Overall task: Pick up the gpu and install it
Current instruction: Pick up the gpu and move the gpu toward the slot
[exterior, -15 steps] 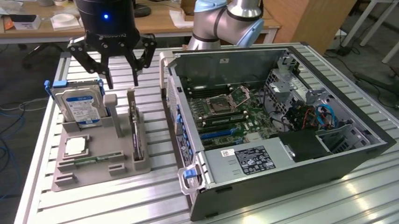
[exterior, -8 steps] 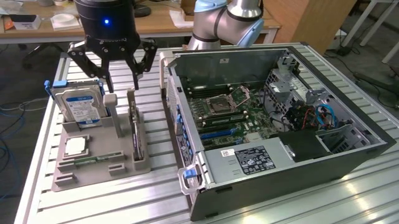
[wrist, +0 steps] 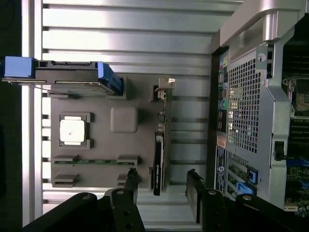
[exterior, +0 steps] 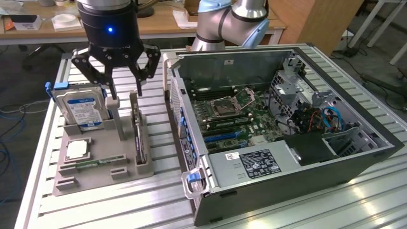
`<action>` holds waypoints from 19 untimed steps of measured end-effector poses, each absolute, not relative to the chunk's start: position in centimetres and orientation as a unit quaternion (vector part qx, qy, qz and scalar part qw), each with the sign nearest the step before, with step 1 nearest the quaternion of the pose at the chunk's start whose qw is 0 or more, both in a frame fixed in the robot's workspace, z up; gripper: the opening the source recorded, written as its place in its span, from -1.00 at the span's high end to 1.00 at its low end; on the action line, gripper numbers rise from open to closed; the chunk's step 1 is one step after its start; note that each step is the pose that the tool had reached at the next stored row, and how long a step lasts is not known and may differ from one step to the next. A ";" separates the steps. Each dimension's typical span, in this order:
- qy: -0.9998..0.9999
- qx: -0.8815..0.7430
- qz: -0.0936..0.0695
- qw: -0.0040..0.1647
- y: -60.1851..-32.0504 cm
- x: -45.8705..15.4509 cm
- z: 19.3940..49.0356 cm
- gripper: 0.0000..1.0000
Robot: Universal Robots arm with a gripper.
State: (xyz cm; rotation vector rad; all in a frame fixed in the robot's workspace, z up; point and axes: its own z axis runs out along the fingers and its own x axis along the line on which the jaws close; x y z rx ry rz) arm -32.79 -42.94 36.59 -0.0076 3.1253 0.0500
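jaws hang open above the gpu (exterior: 137,136), not touching it.

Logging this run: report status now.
Claw open, above the gpu. Gpu on edge in grey holder, not gripped. Hard drive stands alongside, apart.

We see a ribbed aluminium desk (exterior: 127,210) on a grey floor (exterior: 28,78) (blue cables (exterior: 7,117) trail there), a wooden table (exterior: 162,26) behind, and a wooden cabinet (exterior: 315,21) toward the exterior view's right.
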 end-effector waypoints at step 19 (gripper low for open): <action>1.000 -0.002 0.016 0.008 -43.5 -32.8 34.8 -0.06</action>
